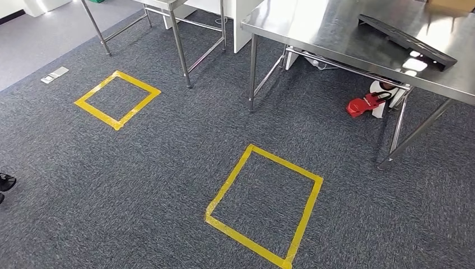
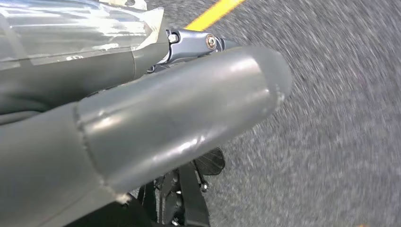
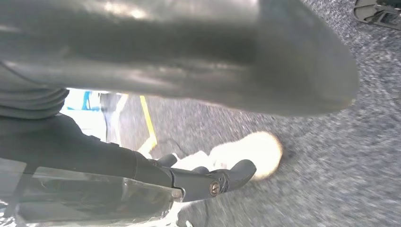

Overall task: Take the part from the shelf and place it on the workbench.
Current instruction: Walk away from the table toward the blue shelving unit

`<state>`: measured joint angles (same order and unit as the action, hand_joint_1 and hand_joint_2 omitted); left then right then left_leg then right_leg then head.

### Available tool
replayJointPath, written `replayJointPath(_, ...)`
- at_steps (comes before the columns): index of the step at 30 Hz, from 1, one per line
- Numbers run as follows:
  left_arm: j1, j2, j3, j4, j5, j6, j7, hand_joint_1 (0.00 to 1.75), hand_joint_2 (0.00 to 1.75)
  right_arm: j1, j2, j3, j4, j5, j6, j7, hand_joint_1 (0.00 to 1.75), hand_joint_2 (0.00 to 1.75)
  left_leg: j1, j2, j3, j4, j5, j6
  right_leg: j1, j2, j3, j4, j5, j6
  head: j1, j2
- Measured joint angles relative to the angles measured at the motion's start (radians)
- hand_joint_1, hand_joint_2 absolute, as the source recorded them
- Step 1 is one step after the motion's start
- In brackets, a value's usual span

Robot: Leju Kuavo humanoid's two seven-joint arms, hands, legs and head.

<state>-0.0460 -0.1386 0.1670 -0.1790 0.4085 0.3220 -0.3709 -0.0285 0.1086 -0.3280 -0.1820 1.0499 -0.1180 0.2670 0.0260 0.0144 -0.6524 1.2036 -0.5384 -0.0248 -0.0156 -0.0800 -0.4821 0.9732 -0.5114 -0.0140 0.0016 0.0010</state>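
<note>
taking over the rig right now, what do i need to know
Left hand: hangs over the carpet; grip cannot be told.
Right hand: the same.
A flat black part lies on the steel workbench, ahead to the right.
Done: perhaps the placing, if that is the job's part.
Left: confirm it; if not, fetch the part from the shelf.

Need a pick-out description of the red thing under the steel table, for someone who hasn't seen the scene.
Find the big steel table at upper right of the head view, with a long black part lying on top. Look beneath it at the carpet near its right-hand legs: the red object sits there against something white. It is the sole red item around.
</note>
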Motion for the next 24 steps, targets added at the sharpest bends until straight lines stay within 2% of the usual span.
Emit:
replayJointPath(2, -0.002, 0.0, 0.005, 0.0, 0.007, -0.01, -0.002, 0.0, 0.0, -0.003, 0.001, 0.008, 0.0, 0.005, 0.0, -0.002, 0.0, 0.0, -0.001, 0.045, 0.077, -0.136, 0.043, 0.006, 0.007, -0.02, 0.002, 0.005, -0.005, 0.007, 0.0, 0.0)
replayJointPath(3, -0.003, 0.0, 0.007, 0.0, 0.008, -0.013, -0.004, 0.0, 0.0, -0.004, 0.001, 0.01, 0.0, 0.007, 0.0, -0.004, 0.0, 0.0, -0.004, 0.058, 0.097, -0.175, 0.052, 0.013, 0.011, -0.028, 0.002, 0.008, -0.007, 0.013, 0.003, 0.0)
replayJointPath(4, -0.004, -0.001, 0.008, 0.0, 0.01, -0.015, -0.004, 0.0, 0.0, -0.005, 0.001, 0.012, 0.0, 0.009, 0.0, -0.005, 0.0, 0.0, -0.008, 0.062, 0.101, -0.188, 0.053, 0.02, 0.016, -0.037, 0.003, 0.009, -0.007, 0.019, 0.005, 0.0)
replayJointPath(6, -0.003, -0.001, 0.008, 0.0, 0.009, -0.016, -0.003, 0.0, 0.0, -0.008, 0.001, 0.015, 0.0, 0.012, 0.0, -0.006, 0.0, 0.0, -0.014, 0.038, 0.095, -0.192, 0.061, 0.038, 0.019, -0.054, 0.004, 0.008, -0.007, 0.03, 0.009, 0.0)
replayJointPath(7, -0.003, -0.001, 0.008, 0.0, 0.007, -0.017, -0.001, 0.0, 0.0, -0.009, 0.001, 0.017, 0.0, 0.014, 0.0, -0.008, 0.0, 0.0, -0.015, 0.028, 0.094, -0.198, 0.067, 0.048, 0.018, -0.045, 0.002, 0.015, -0.013, 0.035, 0.01, 0.0)
replayJointPath(8, -0.003, -0.002, 0.008, 0.0, 0.003, -0.022, 0.003, 0.0, 0.0, -0.009, 0.002, 0.019, 0.0, 0.015, 0.0, -0.009, 0.0, 0.0, -0.013, 0.017, 0.092, -0.203, 0.073, 0.058, 0.015, -0.023, -0.007, 0.037, -0.029, 0.036, 0.012, 0.0)
replayJointPath(9, -0.004, -0.002, 0.008, 0.0, -0.006, -0.031, 0.01, 0.0, 0.0, -0.008, 0.002, 0.021, 0.0, 0.015, 0.001, -0.012, 0.0, 0.0, -0.011, 0.006, 0.09, -0.208, 0.08, 0.067, 0.011, 0.008, -0.027, 0.081, -0.056, 0.035, 0.015, 0.0)
replayJointPath(10, -0.005, -0.002, 0.006, 0.0, -0.019, -0.04, 0.02, 0.0, 0.0, -0.007, 0.004, 0.023, 0.0, 0.014, 0.002, -0.014, 0.0, 0.0, -0.012, -0.006, 0.085, -0.209, 0.084, 0.072, 0.007, 0.041, -0.055, 0.145, -0.088, 0.032, 0.018, 0.0)
replayJointPath(11, -0.006, -0.001, 0.001, 0.0, -0.035, -0.05, 0.036, 0.0, 0.0, -0.005, 0.005, 0.023, 0.0, 0.011, 0.004, -0.016, 0.0, 0.0, -0.012, -0.021, 0.08, -0.208, 0.087, 0.075, 0.005, 0.06, -0.088, 0.216, -0.117, 0.03, 0.019, 0.0)
replayJointPath(12, -0.005, 0.002, -0.007, 0.0, -0.053, -0.06, 0.056, 0.0, 0.0, -0.003, 0.005, 0.024, 0.0, 0.007, 0.005, -0.017, 0.0, 0.0, -0.013, -0.036, 0.075, -0.208, 0.091, 0.075, 0.004, 0.07, -0.115, 0.274, -0.137, 0.031, 0.02, 0.0)
replayJointPath(13, -0.004, 0.007, -0.016, 0.0, -0.07, -0.068, 0.077, 0.0, 0.0, -0.002, 0.005, 0.024, 0.0, 0.001, 0.006, -0.016, 0.0, 0.0, -0.014, -0.052, 0.072, -0.208, 0.094, 0.074, 0.004, 0.075, -0.125, 0.296, -0.139, 0.036, 0.02, 0.0)
replayJointPath(14, -0.002, 0.013, -0.027, 0.0, -0.084, -0.075, 0.097, 0.0, 0.0, -0.001, 0.006, 0.024, 0.0, -0.003, 0.007, -0.015, 0.0, 0.0, -0.014, -0.068, 0.07, -0.208, 0.097, 0.072, 0.003, 0.078, -0.115, 0.278, -0.125, 0.043, 0.02, 0.0)
replayJointPath(15, -0.001, 0.019, -0.036, 0.0, -0.093, -0.079, 0.112, 0.0, 0.0, 0.0, 0.006, 0.024, 0.0, -0.006, 0.009, -0.013, 0.0, 0.0, -0.014, -0.083, 0.069, -0.208, 0.1, 0.069, 0.002, 0.084, -0.087, 0.22, -0.097, 0.05, 0.02, 0.0)
replayJointPath(16, 0.0, 0.024, -0.044, 0.0, -0.099, -0.081, 0.122, 0.0, 0.0, 0.001, 0.006, 0.024, 0.0, -0.008, 0.01, -0.01, 0.0, 0.0, -0.014, -0.097, 0.068, -0.207, 0.103, 0.065, 0.0, 0.104, -0.049, 0.141, -0.067, 0.054, 0.021, 0.0)
replayJointPath(17, 0.0, 0.029, -0.049, 0.0, -0.101, -0.08, 0.128, 0.0, 0.0, 0.001, 0.006, 0.023, 0.0, -0.009, 0.011, -0.009, 0.0, 0.0, -0.016, -0.109, 0.066, -0.206, 0.106, 0.061, 0.001, 0.124, -0.018, 0.074, -0.042, 0.054, 0.021, 0.0)
replayJointPath(18, 0.0, 0.034, -0.053, 0.0, -0.103, -0.079, 0.131, 0.0, 0.0, 0.001, 0.006, 0.023, 0.0, -0.009, 0.011, -0.008, 0.0, 0.0, -0.017, -0.119, 0.065, -0.205, 0.108, 0.056, 0.001, 0.14, 0.001, 0.028, -0.025, 0.05, 0.021, 0.0)
replayJointPath(19, -0.001, 0.039, -0.057, 0.0, -0.104, -0.078, 0.133, 0.0, 0.0, 0.001, 0.007, 0.023, 0.0, -0.009, 0.011, -0.008, 0.0, 0.0, -0.019, -0.128, 0.062, -0.205, 0.111, 0.05, 0.004, 0.149, 0.007, 0.006, -0.018, 0.044, 0.021, 0.0)
replayJointPath(21, 0.001, 0.048, -0.064, 0.001, -0.107, -0.075, 0.134, 0.0, 0.0, 0.0, 0.009, 0.023, 0.0, -0.007, 0.005, -0.006, 0.0, 0.0, -0.017, -0.144, 0.057, -0.206, 0.118, 0.037, 0.007, 0.13, 0.005, 0.006, -0.011, 0.031, 0.021, 0.0)
replayJointPath(22, 0.003, 0.051, -0.069, 0.001, -0.113, -0.072, 0.136, 0.0, 0.0, 0.0, 0.01, 0.023, 0.0, -0.003, -0.001, -0.004, 0.0, 0.0, -0.016, -0.137, 0.051, -0.2, 0.115, 0.033, 0.005, 0.118, 0.007, 0.005, -0.008, 0.023, 0.02, 0.0)
replayJointPath(23, 0.004, 0.053, -0.073, 0.001, -0.122, -0.067, 0.14, 0.0, 0.0, 0.0, 0.011, 0.023, 0.0, 0.002, -0.008, -0.003, 0.0, 0.0, -0.016, -0.117, 0.042, -0.183, 0.102, 0.03, 0.002, 0.105, 0.006, 0.003, -0.003, 0.015, 0.019, 0.0)
replayJointPath(24, 0.004, 0.055, -0.081, 0.002, -0.134, -0.062, 0.146, 0.0, 0.0, 0.001, 0.012, 0.023, 0.0, 0.01, -0.012, -0.002, 0.0, 0.0, -0.016, -0.088, 0.022, -0.141, 0.073, 0.027, -0.001, 0.091, 0.005, 0.001, 0.0, 0.006, 0.018, 0.0)
